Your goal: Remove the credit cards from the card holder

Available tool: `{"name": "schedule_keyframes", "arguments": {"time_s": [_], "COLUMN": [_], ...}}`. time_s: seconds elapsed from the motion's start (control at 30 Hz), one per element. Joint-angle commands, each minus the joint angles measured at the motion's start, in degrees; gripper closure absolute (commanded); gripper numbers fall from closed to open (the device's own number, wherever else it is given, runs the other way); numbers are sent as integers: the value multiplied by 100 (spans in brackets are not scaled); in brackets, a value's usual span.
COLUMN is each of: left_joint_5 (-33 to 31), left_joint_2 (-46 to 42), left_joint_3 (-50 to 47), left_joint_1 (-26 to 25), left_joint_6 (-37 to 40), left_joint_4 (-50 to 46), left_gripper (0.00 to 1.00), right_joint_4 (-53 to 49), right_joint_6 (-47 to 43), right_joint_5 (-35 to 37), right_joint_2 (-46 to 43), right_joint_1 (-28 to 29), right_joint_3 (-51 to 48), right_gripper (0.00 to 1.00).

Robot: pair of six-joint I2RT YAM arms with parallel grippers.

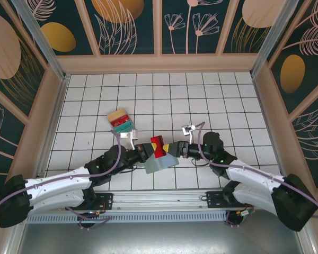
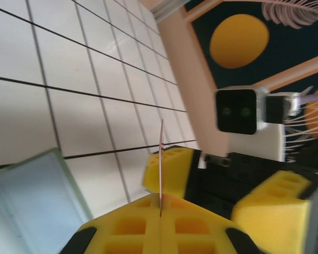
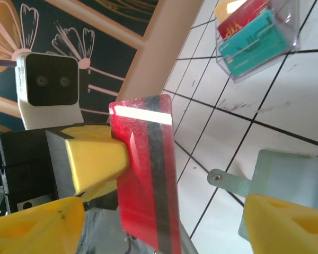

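A red credit card (image 1: 158, 143) with a grey stripe stands on edge above the table's front middle. My left gripper (image 1: 150, 149) is shut on it. In the left wrist view the card (image 2: 161, 153) is edge-on, pinched between the yellow pads of that gripper (image 2: 161, 203). In the right wrist view the card (image 3: 146, 174) rises between the spread fingers of my right gripper (image 3: 161, 222), which is open and clear of it. The grey-green card holder (image 1: 161, 164) lies flat beneath both grippers, and also appears as the holder (image 3: 294, 169) and the holder (image 2: 32, 201).
A clear tray (image 1: 120, 120) holding tan, red and teal cards sits left of centre on the white tiled table, seen as the tray (image 3: 254, 37) in the right wrist view. Patterned walls enclose the table. The right gripper's yellow fingers (image 2: 172, 166) are close in front of the left wrist camera.
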Motion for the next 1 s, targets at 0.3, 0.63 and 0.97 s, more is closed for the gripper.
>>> {"name": "schedule_keyframes", "arguments": {"time_s": [0.3,0.63,0.97], "left_joint_5": [-2171,-2450,-2251], "left_joint_2": [312,1569,2449], "left_joint_3": [1696,3063,3753], "left_joint_1": [-16,883,2037], "left_joint_6": [1892,4129,6622], "left_joint_4": [-3945,-5171,-4648], "left_gripper": [100,100,100], "right_joint_4": [-1355,-1268,-1437], "right_joint_6": [-1317,-1386,-1330], "right_joint_5": [1316,1532,1761], "right_joint_2": [-849,-1030,-1672], "right_joint_1": [44,159,194], "right_joint_3": [-26,-238,-372], "right_gripper": [1,1,1]}}
